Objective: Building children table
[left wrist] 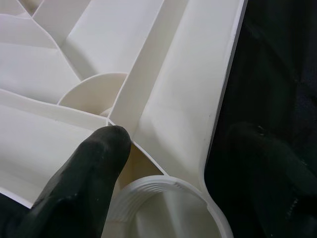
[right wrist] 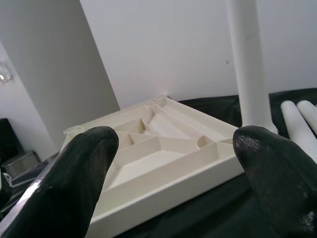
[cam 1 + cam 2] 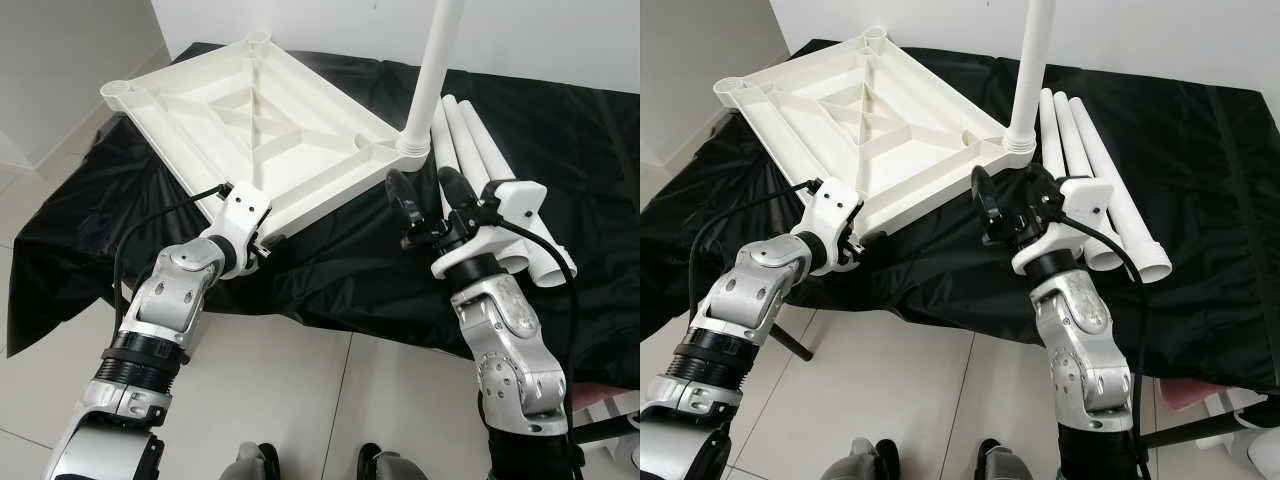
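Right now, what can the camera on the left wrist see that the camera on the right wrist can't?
Left wrist view alone: a ribbed round leg socket at the tabletop's corner, with a black finger on each side of the rim. Right wrist view alone: the upright white plastic leg, two loose white tubes, the wall, and the open right gripper. Both: the upside-down white plastic tabletop and the black cloth.
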Robot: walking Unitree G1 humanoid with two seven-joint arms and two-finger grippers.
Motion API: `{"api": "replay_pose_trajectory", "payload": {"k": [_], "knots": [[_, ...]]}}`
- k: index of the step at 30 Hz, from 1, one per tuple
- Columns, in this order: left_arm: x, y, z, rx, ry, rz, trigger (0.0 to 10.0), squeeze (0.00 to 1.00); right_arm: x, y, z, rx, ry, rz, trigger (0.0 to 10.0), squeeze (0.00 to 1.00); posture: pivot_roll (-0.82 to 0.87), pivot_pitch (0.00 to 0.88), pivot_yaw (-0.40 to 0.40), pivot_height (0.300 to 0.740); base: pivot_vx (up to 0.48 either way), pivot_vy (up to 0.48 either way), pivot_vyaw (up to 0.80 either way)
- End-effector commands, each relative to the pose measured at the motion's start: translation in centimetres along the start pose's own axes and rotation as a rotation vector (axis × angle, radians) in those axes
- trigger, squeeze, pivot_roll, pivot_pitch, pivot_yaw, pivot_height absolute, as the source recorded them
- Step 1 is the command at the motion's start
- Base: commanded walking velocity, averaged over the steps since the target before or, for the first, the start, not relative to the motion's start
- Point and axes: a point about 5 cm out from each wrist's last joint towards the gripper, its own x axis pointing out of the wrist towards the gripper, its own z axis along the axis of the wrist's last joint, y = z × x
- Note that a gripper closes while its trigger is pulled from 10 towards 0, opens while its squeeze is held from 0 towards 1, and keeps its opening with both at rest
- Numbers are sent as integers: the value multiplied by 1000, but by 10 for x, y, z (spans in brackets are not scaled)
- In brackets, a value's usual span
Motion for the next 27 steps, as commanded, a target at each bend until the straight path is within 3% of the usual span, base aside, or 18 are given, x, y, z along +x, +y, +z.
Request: {"api": "replay_pose_trajectory", "payload": {"k": [1,7,11,13,18,27], "knots": [[-1,8,-19,-3,71,190,10000,0,-4,4,-1,4,6,-1,10000,0,-74,199,74,740,0,0,0],[-1,-10,-33,-6,121,135,10000,0,-13,7,-10,-30,42,-32,10000,0,-74,212,69,740,0,0,0],[-1,-13,-35,-3,131,117,10000,0,-13,9,-10,-29,47,-29,10000,0,-74,212,69,740,0,0,0],[1,-30,-39,11,168,27,10000,0,-15,10,-10,-28,55,-23,10000,0,-73,211,65,740,0,0,0],[5,-43,-39,21,189,-48,10000,0,-14,10,-9,-28,56,-21,10000,0,-73,212,65,740,0,0,0],[15,-70,-15,-59,161,-244,10000,0,-13,10,-5,-43,44,-27,10000,0,-83,207,70,740,0,0,0]]}}
